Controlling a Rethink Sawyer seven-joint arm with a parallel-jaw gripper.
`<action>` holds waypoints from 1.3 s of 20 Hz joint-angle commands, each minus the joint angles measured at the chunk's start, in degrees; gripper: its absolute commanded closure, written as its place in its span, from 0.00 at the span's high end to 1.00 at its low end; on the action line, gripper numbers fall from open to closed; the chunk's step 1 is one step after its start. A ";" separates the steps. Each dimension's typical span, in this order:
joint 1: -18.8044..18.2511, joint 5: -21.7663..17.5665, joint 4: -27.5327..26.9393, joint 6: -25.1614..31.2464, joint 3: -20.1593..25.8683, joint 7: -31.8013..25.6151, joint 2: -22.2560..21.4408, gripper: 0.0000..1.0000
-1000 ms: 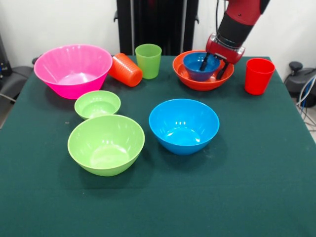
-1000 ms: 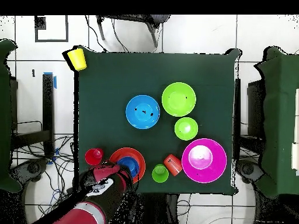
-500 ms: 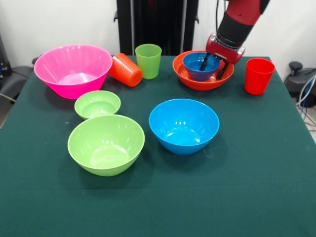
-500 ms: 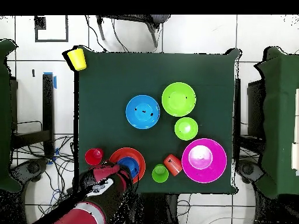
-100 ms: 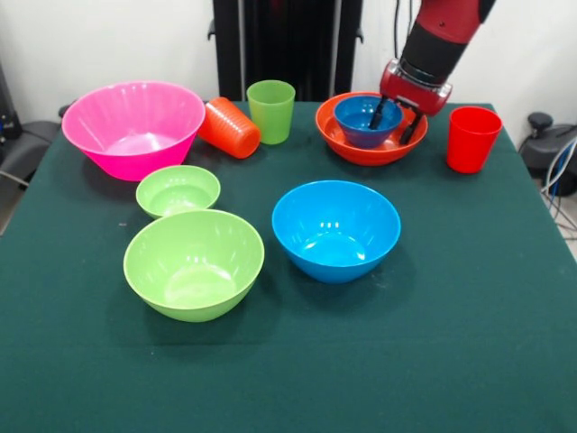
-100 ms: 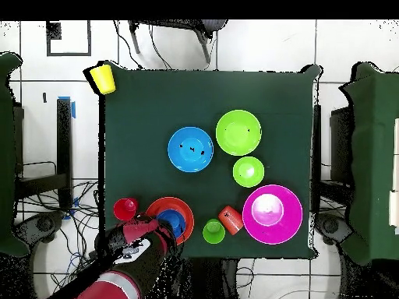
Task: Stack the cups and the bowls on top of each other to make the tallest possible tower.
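Front view: the gripper (image 5: 394, 120) hangs from the red and black arm (image 5: 439, 36) over the right rim of the small dark blue bowl (image 5: 364, 120). Its two black fingers (image 5: 378, 112) are spread apart, one inside the bowl and one outside its wall, so the jaws straddle the rim. Whether the pads touch the wall cannot be told.

The small dark blue bowl sits nested inside the wide shallow orange bowl (image 5: 347, 147), directly under the gripper. Just to the right of the gripper stands the red cup (image 5: 471, 138), upright and apart from the orange bowl. To the left of the gripper stands the light green cup (image 5: 270, 110), upright, and beside that the orange cup (image 5: 229, 127) lies on its side, next to the huge pink bowl (image 5: 132, 128).

Nearer the camera than the gripper, the large blue bowl (image 5: 335, 229) rests on the green tablecloth (image 5: 433, 343). Left of it sit the large green bowl (image 5: 193, 263) and, just behind that, the small green bowl (image 5: 178, 190). All three stand apart and unstacked.

Overhead view: the yellow cup (image 6: 102, 78) sits at the top-left corner of the table, well apart from every other item.
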 commanded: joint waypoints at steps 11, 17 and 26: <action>-0.76 4.91 4.17 11.03 9.84 8.07 -10.83 1.00; -0.49 5.45 4.27 14.24 9.52 7.49 -13.44 1.00; -4.71 6.85 4.66 11.93 14.94 5.46 -14.32 1.00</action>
